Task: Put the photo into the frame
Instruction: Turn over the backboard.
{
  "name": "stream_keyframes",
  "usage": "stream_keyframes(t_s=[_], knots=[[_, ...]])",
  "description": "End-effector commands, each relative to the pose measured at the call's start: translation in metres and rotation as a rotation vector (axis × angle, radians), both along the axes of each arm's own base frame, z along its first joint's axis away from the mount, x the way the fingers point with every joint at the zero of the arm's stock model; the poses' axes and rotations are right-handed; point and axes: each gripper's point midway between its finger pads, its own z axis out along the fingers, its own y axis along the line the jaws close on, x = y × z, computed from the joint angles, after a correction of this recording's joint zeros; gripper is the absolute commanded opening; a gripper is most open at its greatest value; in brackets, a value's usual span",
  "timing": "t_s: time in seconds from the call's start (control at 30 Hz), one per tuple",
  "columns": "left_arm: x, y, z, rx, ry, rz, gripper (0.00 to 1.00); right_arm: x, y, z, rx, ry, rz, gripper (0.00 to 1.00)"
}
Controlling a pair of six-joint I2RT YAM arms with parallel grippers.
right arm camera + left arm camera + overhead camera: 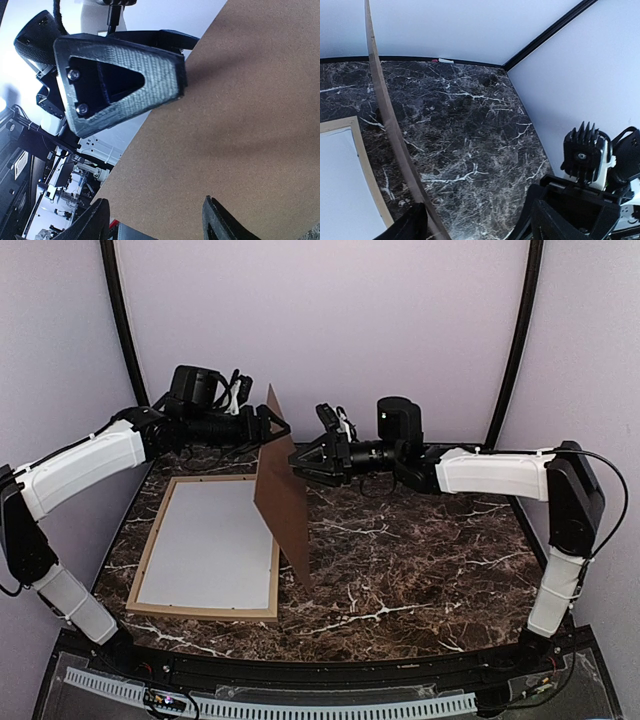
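Note:
The frame point(153, 542) of light wood lies flat at the table's left, filled by a plain white surface point(210, 540); its rail point(370, 170) also shows in the left wrist view. The photo is not in view. A brown backing board point(285, 505) stands tilted on one corner beside the frame. My left gripper point(268, 428) is open at the board's top edge, and the thin board edge point(385, 110) runs beside its left finger point(410, 225). My right gripper point(300, 462) is open, its tips close to the board's brown face point(240, 125).
The dark marble table point(420, 550) stretches right of the board. Lilac walls and two black curved posts point(515, 340) close in the back. A small white tag point(445, 61) lies at the table's far edge. The left gripper's finger point(120, 80) overlaps the board's edge in the right wrist view.

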Motion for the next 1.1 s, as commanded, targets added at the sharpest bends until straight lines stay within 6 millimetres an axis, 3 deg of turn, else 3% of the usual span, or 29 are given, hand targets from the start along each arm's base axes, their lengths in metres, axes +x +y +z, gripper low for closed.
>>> stream_keyframes(t_s=[0.0, 0.17, 0.67, 1.07], knots=[[-0.005, 0.018, -0.005, 0.072, 0.008, 0.017, 0.71, -0.003, 0.001, -0.002, 0.015, -0.021, 0.013, 0.64], [-0.006, 0.031, -0.022, 0.144, 0.042, 0.033, 0.58, 0.002, -0.005, -0.024, -0.015, 0.014, 0.004, 0.64], [-0.012, 0.071, -0.049, 0.237, 0.091, 0.099, 0.37, 0.005, -0.021, -0.08, -0.083, 0.106, -0.011, 0.64], [-0.01, 0.064, -0.089, 0.166, 0.184, 0.063, 0.23, 0.01, -0.026, -0.096, -0.102, 0.134, -0.032, 0.64]])
